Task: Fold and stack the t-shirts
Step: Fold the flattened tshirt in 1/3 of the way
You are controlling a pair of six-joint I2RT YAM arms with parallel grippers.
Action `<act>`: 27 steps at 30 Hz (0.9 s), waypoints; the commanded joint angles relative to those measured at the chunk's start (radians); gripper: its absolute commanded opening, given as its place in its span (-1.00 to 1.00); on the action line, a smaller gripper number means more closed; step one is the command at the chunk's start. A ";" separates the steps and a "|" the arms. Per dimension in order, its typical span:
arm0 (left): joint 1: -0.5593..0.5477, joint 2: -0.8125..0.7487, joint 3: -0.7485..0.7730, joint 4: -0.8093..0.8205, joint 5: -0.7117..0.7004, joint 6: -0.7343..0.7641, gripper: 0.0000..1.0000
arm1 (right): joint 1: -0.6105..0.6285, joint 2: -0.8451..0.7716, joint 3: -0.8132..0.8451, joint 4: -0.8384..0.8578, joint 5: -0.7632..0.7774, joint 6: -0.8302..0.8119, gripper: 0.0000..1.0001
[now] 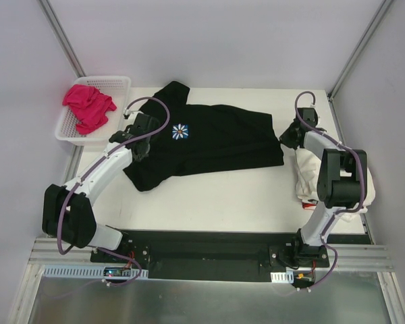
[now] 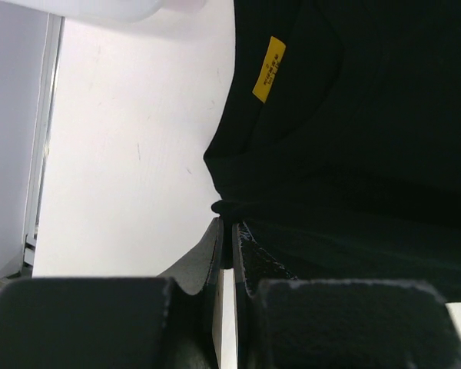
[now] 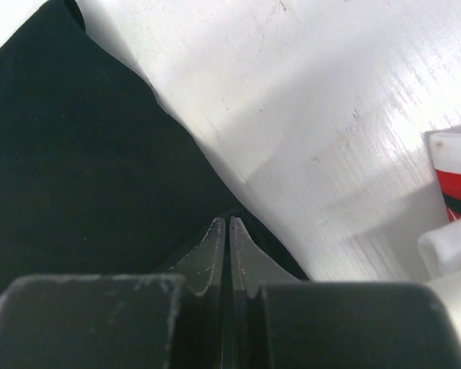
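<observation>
A black t-shirt [image 1: 216, 145] with a white daisy on a blue patch [image 1: 180, 131] lies spread across the middle of the table. My left gripper [image 1: 136, 128] is shut on its left edge, and a fold of black cloth [image 2: 229, 211] shows pinched between the tips. A yellow label [image 2: 269, 69] sits inside the neck. At the shirt's right edge my right gripper [image 1: 285, 140] is shut on the black hem [image 3: 229, 219]. A bright pink t-shirt [image 1: 88, 106] lies in the basket. Cream-white t-shirts [image 1: 306, 181] lie heaped under my right arm.
The white mesh basket [image 1: 121, 84] stands at the back left corner, close to my left gripper. A piece of white cloth with a red mark [image 3: 455, 188] lies just right of my right gripper. Metal frame posts [image 1: 61, 34] rise at the back corners.
</observation>
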 commanded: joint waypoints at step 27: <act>0.069 0.261 0.211 0.155 -0.082 0.103 -1.00 | -0.003 0.115 0.110 0.014 -0.018 -0.006 -0.99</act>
